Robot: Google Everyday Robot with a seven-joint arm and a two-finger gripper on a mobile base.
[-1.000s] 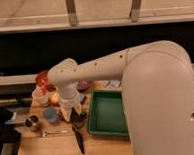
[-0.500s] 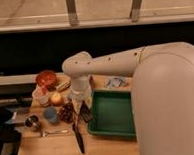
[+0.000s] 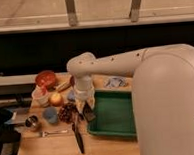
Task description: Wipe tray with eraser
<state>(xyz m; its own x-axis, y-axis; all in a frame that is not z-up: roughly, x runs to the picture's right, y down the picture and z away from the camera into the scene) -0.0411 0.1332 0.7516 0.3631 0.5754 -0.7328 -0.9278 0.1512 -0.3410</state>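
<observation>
The green tray lies on the wooden table, right of centre, partly hidden by my white arm. My gripper points down over the tray's left rim. It is shut on the eraser, a small dark block held at the tray's left edge, well above the tray floor.
A black-handled knife and a fork lie in front, left of the tray. Further left stand a dark red cluster, a blue cup, a metal cup, a fruit, a white cup and a red bowl. A blue-grey block lies left of the tray's back-left corner.
My arm has swung to the right, carrying the gripper and the eraser from above the knife area to the tray's left edge.
</observation>
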